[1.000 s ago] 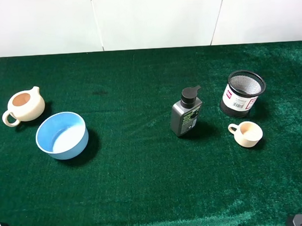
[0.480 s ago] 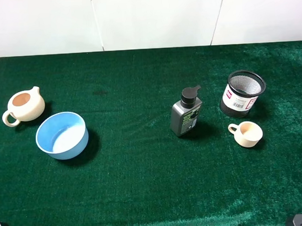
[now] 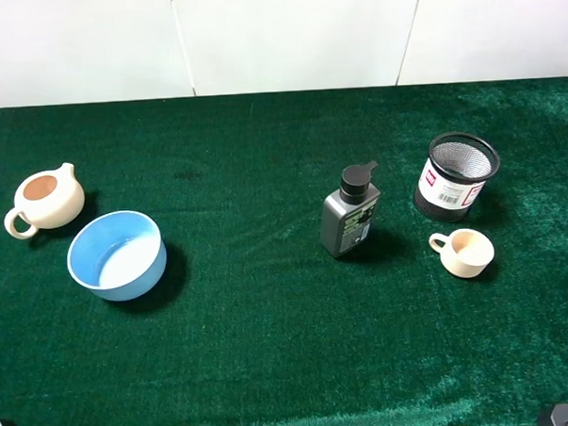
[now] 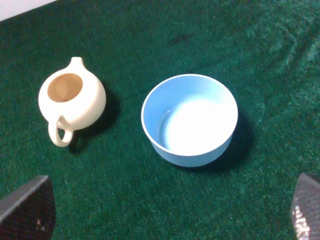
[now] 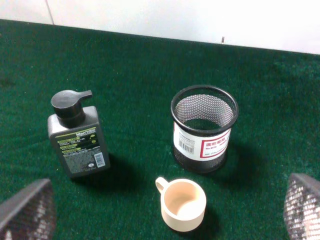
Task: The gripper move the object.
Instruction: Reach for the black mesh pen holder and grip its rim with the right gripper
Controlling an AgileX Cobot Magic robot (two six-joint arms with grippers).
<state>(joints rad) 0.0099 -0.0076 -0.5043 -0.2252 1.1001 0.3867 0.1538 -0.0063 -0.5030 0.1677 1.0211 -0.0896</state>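
On green felt (image 3: 272,364), mesh cup (image 3: 457,177); white panels (image 3: 295,33) behind

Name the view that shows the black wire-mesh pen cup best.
Right wrist view: the black wire-mesh pen cup sits near centre, large, with its open rim and white and red barcode label clear. Exterior high shows it whole but small, at the right. Left wrist does not show it.

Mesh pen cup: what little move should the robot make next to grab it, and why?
Probably ease the right gripper forward toward the mesh pen cup. Its jaws stand open, and the pen cup stands upright and untouched ahead of them, past the cream cup.
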